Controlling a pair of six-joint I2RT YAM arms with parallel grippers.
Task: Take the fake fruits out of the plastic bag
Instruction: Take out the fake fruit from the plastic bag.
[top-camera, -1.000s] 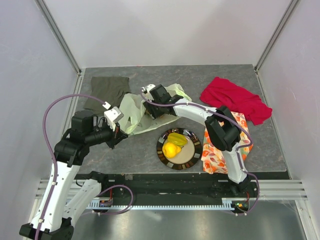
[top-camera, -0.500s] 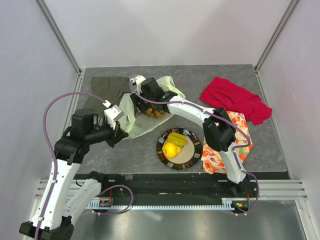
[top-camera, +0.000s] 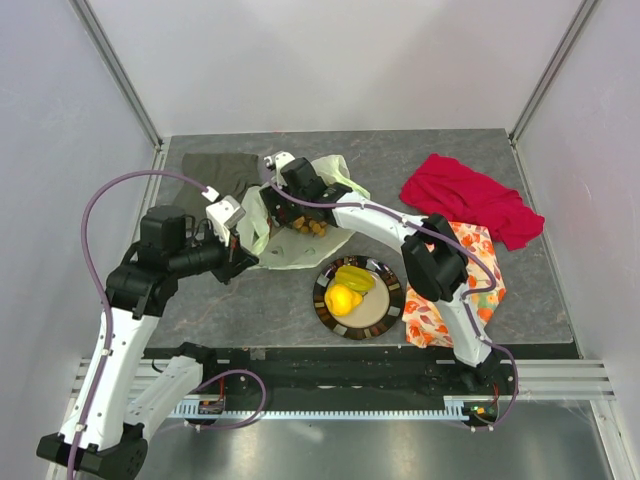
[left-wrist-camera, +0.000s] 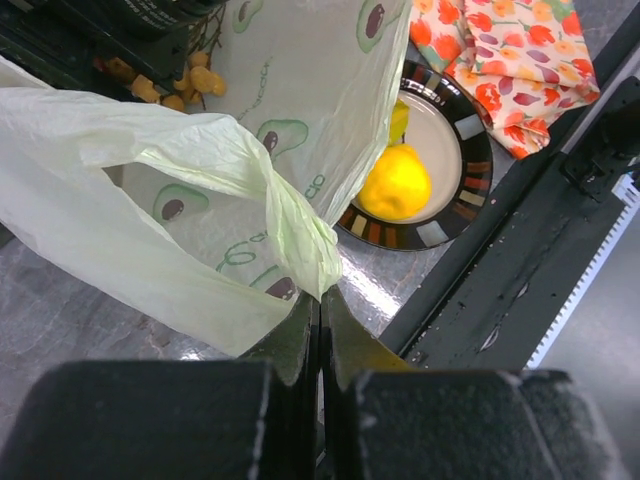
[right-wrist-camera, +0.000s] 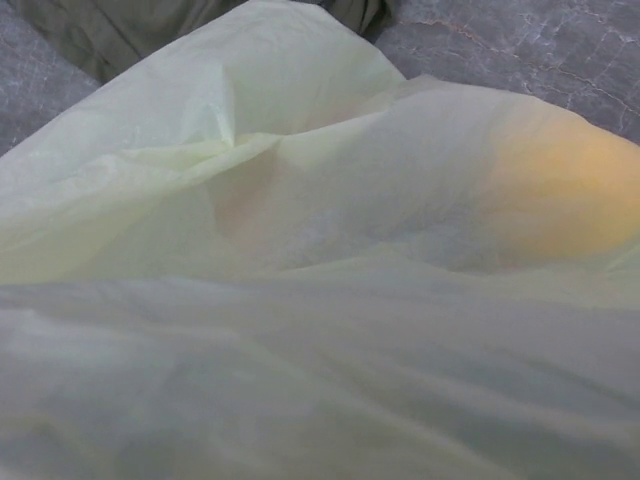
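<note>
Top external view: what is changing around the plastic bag (top-camera: 272, 250)?

— The right arm is reaching farther across it toward the far left than a second ago, and the film is peeling back. The brown grape cluster (top-camera: 306, 226), covered a second ago, is now showing at the bag's mouth, just beside the right gripper (top-camera: 283, 195).

Is that pincer gripping anything?

— I cannot tell. The wrist is hiding its fingers from above, and the right wrist view is showing mostly bag film, with a yellow-orange glow (right-wrist-camera: 575, 195) shining through. It may be another fruit, but I am guessing.

And the left gripper (left-wrist-camera: 320, 300)?

— It is pinching the bag's twisted handle, jaws closed on the plastic. It is sitting a little farther out from its base than before, drawing the mouth toward the near left.

What is that meaning for the task?

— The lemon (top-camera: 343, 300) and the yellow-green piece (top-camera: 356, 278) are already lying on the plate (top-camera: 392, 300). I am judging the grapes to be the next to come out, with more perhaps hiding in the folds.

Room for moving?

— The plate is sitting just beside the bag's near right corner, so the carry is looking short. The olive cloth (top-camera: 215, 172) is touching the bag's far left side. The orange-flowered cloth (top-camera: 430, 315) is lying right of the plate, and the red cloth (top-camera: 465, 195) is well apart. Bare table (top-camera: 270, 300) is lying between the bag and the near edge.
</note>
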